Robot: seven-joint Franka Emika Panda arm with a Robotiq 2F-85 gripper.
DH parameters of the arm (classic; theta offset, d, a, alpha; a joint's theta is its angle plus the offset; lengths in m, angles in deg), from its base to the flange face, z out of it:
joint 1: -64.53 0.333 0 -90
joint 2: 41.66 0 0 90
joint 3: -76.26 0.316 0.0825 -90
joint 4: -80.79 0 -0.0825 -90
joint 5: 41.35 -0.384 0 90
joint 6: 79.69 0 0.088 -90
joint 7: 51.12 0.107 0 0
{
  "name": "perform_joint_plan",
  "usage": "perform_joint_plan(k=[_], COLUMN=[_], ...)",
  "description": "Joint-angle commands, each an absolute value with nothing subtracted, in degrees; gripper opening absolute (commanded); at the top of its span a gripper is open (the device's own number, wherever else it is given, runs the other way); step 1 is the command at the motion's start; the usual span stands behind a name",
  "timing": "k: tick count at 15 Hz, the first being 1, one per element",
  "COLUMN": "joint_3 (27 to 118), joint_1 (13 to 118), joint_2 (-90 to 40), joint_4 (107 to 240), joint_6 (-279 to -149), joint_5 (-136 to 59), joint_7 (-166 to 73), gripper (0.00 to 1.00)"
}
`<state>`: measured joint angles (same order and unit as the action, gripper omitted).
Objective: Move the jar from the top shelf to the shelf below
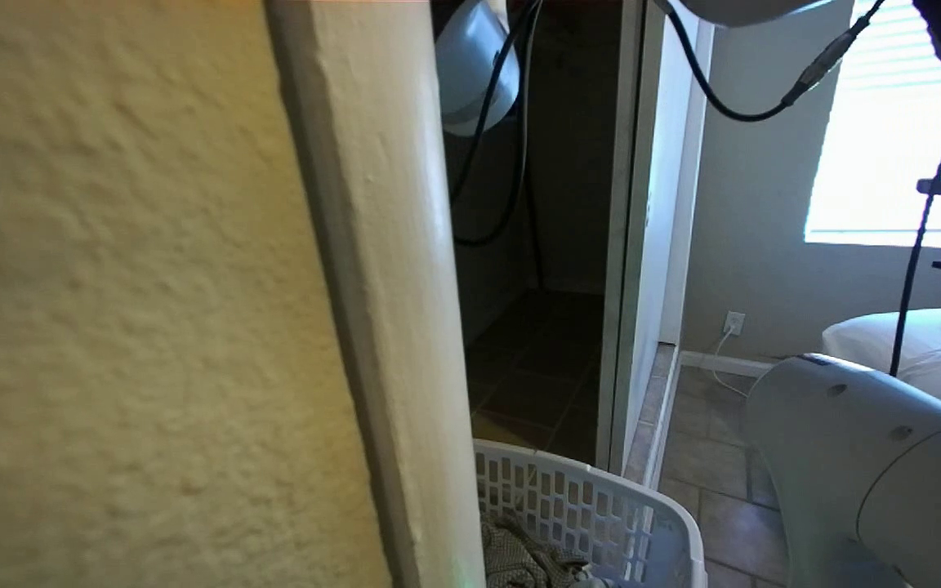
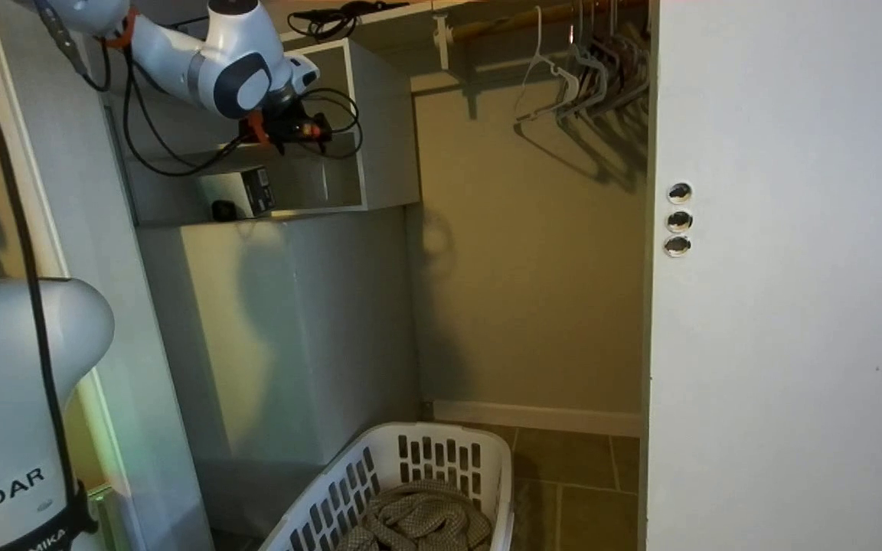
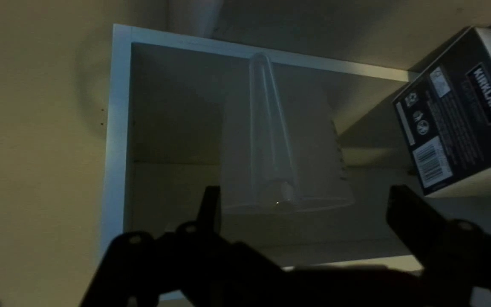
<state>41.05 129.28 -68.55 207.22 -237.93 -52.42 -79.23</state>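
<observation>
No plain jar shape shows. A clear, see-through container (image 3: 286, 140) stands in the white shelf unit in the wrist view; I cannot tell whether it is the jar. My gripper (image 3: 305, 194) is open, with nothing held. In the picture its dark fingers lie to both sides of the container's near end, and I cannot tell how far apart in depth they are. In an exterior view my gripper (image 2: 299, 132) is at the open front of the shelf unit (image 2: 391, 138), above its bottom board, where dark cables partly hide the inside.
A dark Kirkland box (image 3: 463, 111) stands beside the container; it also shows in an exterior view (image 2: 238, 191). Cables hang round the gripper. Hangers (image 2: 586, 76) hang from a rod. A white laundry basket (image 2: 498, 467) with cloth stands below. A sliding door (image 2: 793, 306) borders the closet.
</observation>
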Motion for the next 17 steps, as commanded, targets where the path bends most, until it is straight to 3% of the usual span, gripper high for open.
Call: perform_joint_plan(k=[1,11,17], joint_3=[46.7,56.6,58.6], joint_1=[123.0,109.7,106.8], joint_2=[-72.8,-79.1,-78.2], joint_4=[207.6,208.0,207.2], joint_6=[-230.7,-216.4,-215.8], joint_5=[-55.3,-61.4,-62.7], joint_7=[-80.8,-83.1,-84.0], gripper=[1.00,1.00,1.00])
